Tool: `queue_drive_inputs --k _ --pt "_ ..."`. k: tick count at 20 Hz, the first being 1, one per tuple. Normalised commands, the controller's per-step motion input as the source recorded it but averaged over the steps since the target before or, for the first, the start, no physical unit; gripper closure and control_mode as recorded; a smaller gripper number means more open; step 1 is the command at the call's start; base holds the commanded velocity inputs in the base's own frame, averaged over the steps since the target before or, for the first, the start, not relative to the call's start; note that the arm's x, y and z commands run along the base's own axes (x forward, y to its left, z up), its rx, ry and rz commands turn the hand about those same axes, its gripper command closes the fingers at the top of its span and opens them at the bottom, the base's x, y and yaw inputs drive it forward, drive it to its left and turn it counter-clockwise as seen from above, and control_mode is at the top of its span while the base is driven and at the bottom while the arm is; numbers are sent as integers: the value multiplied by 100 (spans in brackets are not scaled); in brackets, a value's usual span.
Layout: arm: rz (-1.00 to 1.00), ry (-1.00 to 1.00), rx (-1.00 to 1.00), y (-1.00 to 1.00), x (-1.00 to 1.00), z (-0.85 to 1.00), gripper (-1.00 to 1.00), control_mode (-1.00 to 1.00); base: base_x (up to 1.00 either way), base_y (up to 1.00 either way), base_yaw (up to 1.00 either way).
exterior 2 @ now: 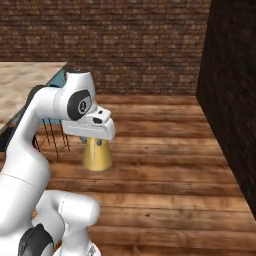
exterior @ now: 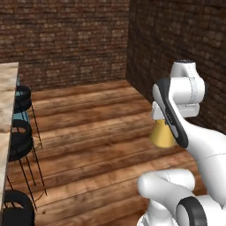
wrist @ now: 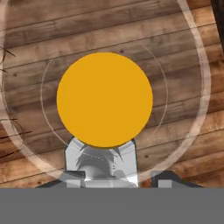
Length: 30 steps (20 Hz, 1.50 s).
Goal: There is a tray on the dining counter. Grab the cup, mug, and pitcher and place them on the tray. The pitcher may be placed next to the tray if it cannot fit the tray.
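The pitcher [exterior 2: 97, 156], a clear glass cone with orange-yellow liquid, hangs upright in the air over the wooden floor. My gripper [exterior 2: 95, 141] is shut on its narrow neck from above. In the left base view the pitcher [exterior: 162, 134] shows below my gripper. Looking down in the hand view, the liquid is an orange disc in the pitcher [wrist: 105, 99], with the gripper [wrist: 111, 175] at its neck. The dining counter [exterior: 6, 97] runs along the far left, and its end shows as the dining counter [exterior 2: 25, 82]. The tray, cup and mug are out of view.
Black wire-legged stools [exterior: 20, 99] [exterior: 17, 141] [exterior: 17, 207] line the counter's side. Brick walls close the room at the back [exterior: 66, 39] and on the right [exterior 2: 232, 100]. Open wooden floor [exterior 2: 160, 150] lies between.
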Motion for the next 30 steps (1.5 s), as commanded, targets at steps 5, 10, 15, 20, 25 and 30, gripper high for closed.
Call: queue_drive_inputs --k 5,10,15,20,25,30 --pt "0 0 0 0 0 0 100 100 100 -7 0" --pt "0 0 0 0 0 0 100 100 100 -9 0" --pt "0 0 0 0 0 0 100 100 100 -8 0" --pt "0 0 0 0 0 0 100 100 100 -11 0" --pt "0 0 0 0 0 0 100 100 100 -10 0" --pt "0 0 0 0 0 0 100 100 100 -14 0"
